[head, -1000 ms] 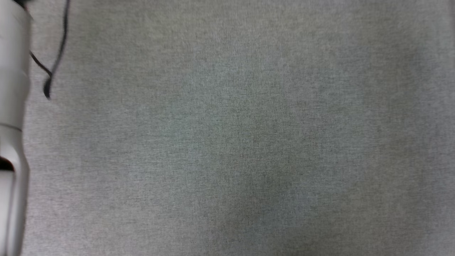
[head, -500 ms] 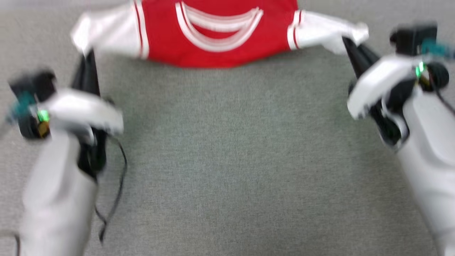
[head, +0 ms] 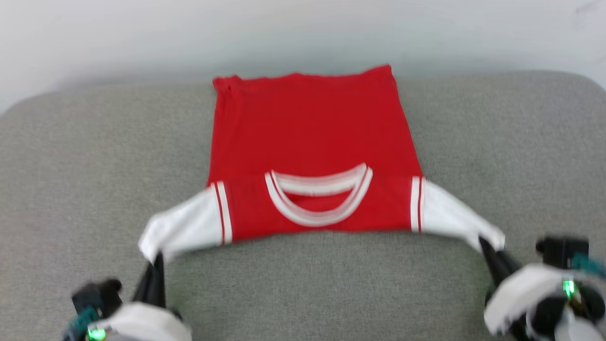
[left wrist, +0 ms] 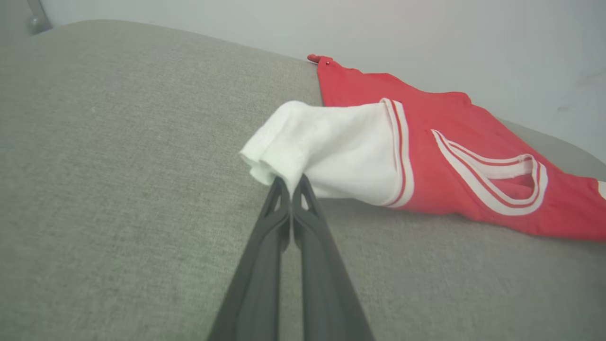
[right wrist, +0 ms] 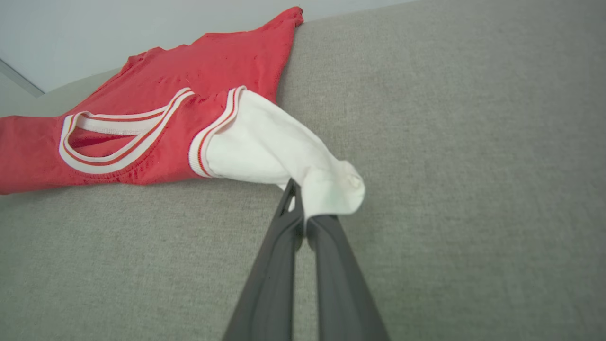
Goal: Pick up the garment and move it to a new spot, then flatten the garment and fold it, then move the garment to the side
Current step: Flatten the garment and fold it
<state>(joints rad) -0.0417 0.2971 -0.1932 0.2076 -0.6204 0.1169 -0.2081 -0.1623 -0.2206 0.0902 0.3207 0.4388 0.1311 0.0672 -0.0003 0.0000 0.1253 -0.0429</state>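
Garment (head: 312, 142) lies spread on the grey padded surface (head: 71, 166), central, body flat; hem (head: 303, 76) at the far edge, just short of the pale wall (head: 142, 38); collar (head: 319, 208) on the robot's side.

Left gripper (head: 155, 259) clamped tight on the bunched tip of the white left sleeve (head: 184, 227); right gripper (head: 485, 244) likewise pinching the tip of the right sleeve (head: 450, 218); both wrist views show fingers pressed together with cloth between them.

Sleeves drawn outward and toward the robot, lifted slightly off the surface; likely reason: the two-corner hold puts tension across the shoulders, so the body lies smooth and square for flattening.

Long axis runs straight away from the robot, collar near, hem far; sleeve line crosses it, left to right; no lettering shows on the upward face.
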